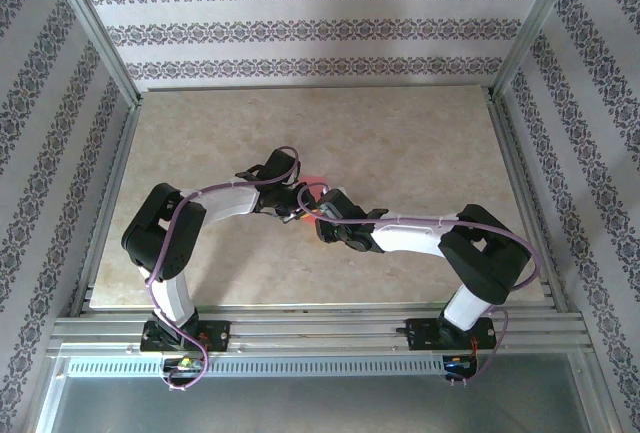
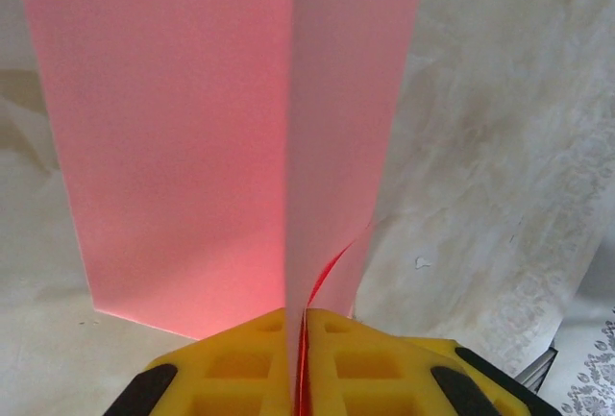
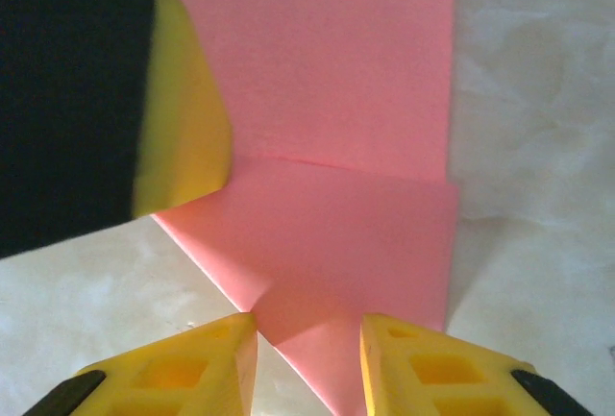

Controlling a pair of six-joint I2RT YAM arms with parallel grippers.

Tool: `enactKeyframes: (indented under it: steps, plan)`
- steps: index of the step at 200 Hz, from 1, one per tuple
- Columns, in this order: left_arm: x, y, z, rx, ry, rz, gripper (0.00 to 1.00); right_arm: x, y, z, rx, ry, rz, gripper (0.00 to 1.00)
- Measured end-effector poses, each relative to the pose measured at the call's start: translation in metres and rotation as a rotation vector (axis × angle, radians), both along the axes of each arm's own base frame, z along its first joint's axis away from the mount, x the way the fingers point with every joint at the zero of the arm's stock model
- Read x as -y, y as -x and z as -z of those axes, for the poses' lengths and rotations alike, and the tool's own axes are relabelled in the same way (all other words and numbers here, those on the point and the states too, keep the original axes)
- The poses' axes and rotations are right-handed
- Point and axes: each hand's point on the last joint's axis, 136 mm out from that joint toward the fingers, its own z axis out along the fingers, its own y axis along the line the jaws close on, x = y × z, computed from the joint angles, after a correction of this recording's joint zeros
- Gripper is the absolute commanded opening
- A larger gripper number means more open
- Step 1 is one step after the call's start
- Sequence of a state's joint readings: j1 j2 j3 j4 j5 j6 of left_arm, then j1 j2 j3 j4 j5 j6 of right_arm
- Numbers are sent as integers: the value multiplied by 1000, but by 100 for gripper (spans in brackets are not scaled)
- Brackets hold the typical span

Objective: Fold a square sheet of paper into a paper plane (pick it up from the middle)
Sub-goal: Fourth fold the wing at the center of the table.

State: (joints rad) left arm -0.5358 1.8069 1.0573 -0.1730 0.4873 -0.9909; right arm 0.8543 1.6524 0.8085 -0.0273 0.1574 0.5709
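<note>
The square sheet of paper (image 2: 183, 137), salmon pink, is folded along a crease and stands up from the tabletop at the table's middle (image 1: 318, 186). My left gripper (image 2: 300, 344) is shut on its folded edge, and a thin layer curls away just above the yellow fingertips. In the right wrist view the paper (image 3: 346, 224) has one flap lying flat and one raised, with the left gripper's yellow finger (image 3: 187, 118) at the crease. My right gripper (image 3: 307, 363) stands open, its fingertips either side of the paper's near corner. In the top view the left gripper (image 1: 296, 209) and right gripper (image 1: 322, 215) meet.
The beige marbled tabletop (image 1: 420, 143) lies bare around the arms. Aluminium frame rails (image 1: 300, 328) run along the near edge, and patterned walls (image 1: 300, 23) close in the back and sides.
</note>
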Motion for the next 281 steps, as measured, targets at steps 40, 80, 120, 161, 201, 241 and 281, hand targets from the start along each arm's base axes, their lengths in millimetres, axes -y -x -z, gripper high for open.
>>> enactKeyframes:
  steps: [40, 80, 120, 161, 201, 241, 281]
  plan:
    - [-1, 0, 1, -5, -3, -4, 11, 3, 2, 1, 24, 49, -8, 39]
    - [0, 0, -1, -11, -3, -8, 11, 6, 4, -2, 69, 78, -74, 40]
    - [1, -1, -6, -15, -4, -7, 11, 7, 8, -5, 92, 78, -146, 39]
    - [1, -1, -7, -21, -6, -6, 11, 5, 7, -3, 94, 80, -175, 38]
    - [1, -1, -7, -24, -8, -6, 11, 5, 7, 5, 77, 96, -176, 34]
    - [0, 0, -7, -27, -9, -6, 11, 6, 8, 9, 70, 105, -181, 29]
    - [0, 0, -7, -27, -10, -6, 11, 6, 7, 11, 72, 112, -181, 34]
